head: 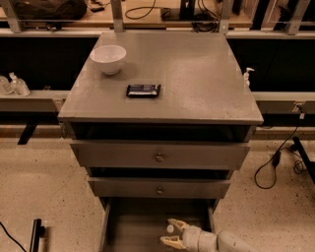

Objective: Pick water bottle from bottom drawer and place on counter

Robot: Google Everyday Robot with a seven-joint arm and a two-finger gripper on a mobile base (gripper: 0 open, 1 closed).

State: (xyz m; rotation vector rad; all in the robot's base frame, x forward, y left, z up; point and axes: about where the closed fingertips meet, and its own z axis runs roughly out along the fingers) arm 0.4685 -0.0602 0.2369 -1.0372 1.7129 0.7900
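A white round ceramic bowl [108, 58] is sitting at the back left of the broad grey square counter [197, 74], with a flat dark rectangular packet [143, 90] lying in front of it and to its right, apart from it. Below the counter, two wider grey drawers with round knobs [160, 155] are stacking one over the other, and the narrow grey bottom drawer [133, 226] is standing pulled out beneath them. The pale two-finger gripper [168, 232] is reaching in from the lower right, low inside that drawer, at the white cap of the small clear plastic water bottle [170, 228]. A long wooden bench with cables [147, 15] is running behind the cabinet.
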